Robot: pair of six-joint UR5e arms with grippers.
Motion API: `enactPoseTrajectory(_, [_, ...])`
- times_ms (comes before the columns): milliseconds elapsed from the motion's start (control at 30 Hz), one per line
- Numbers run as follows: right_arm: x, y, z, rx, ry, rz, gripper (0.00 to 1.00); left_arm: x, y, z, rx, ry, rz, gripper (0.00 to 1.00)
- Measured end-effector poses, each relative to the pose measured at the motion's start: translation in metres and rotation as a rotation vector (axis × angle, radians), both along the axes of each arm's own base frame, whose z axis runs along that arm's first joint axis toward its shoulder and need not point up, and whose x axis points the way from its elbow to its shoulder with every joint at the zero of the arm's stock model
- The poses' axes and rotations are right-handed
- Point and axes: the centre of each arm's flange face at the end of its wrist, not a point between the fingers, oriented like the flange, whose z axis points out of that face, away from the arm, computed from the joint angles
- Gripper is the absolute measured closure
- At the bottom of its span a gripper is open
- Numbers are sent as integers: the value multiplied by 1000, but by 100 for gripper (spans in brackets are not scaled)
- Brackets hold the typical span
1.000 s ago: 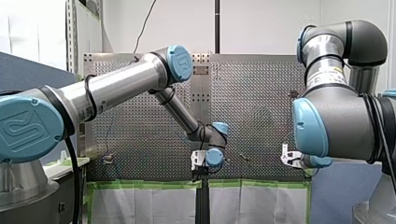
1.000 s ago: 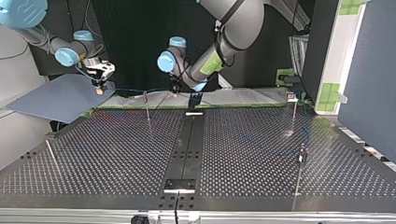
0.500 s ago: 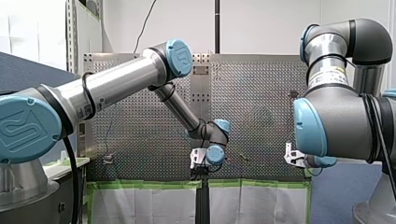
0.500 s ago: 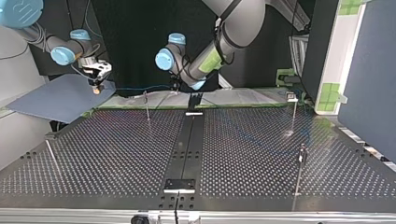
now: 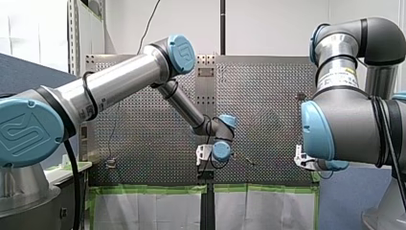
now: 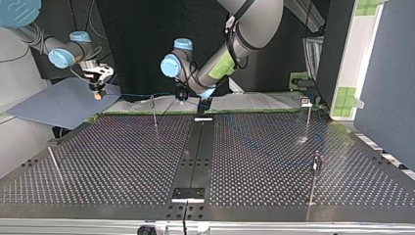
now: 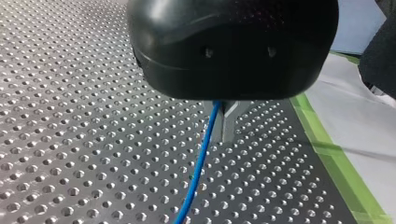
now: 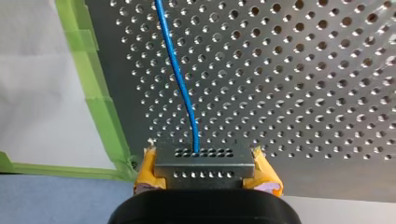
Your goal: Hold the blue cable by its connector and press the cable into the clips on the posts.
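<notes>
The raised UR logo [image 5: 20, 136] on my left arm's blue joint cap [image 5: 48, 120] was readable; my right arm's label [image 5: 337, 76] was too small. My right gripper [image 8: 205, 171] pinched the metal connector [image 8: 204, 156] between its yellow pads [image 8: 147, 170], and the blue cable [image 8: 180, 79] ran from it past a thin post [image 6: 154, 111] at the top view's far edge to my left gripper [image 7: 224, 122], whose grip I could not tell. Green tape [image 8: 100, 102] edged the perforated table [image 6: 122, 156], with a blue-grey sheet [image 6: 54, 105] beyond its far left corner.
</notes>
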Motion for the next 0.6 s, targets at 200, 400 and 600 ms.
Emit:
enactPoseTrajectory(200, [-1,-2,5,-7,-18,-6,100,-1,-2,1,-2,-1,-5,100])
enactPoseTrajectory(400, [4,-4,6,-19,-39,-3,100,1,-3,1,-17,-7,-21,100])
enactPoseTrajectory(600, [11,-8,9,-45,-54,3,100,11,-3,1,-43,-23,-44,100])
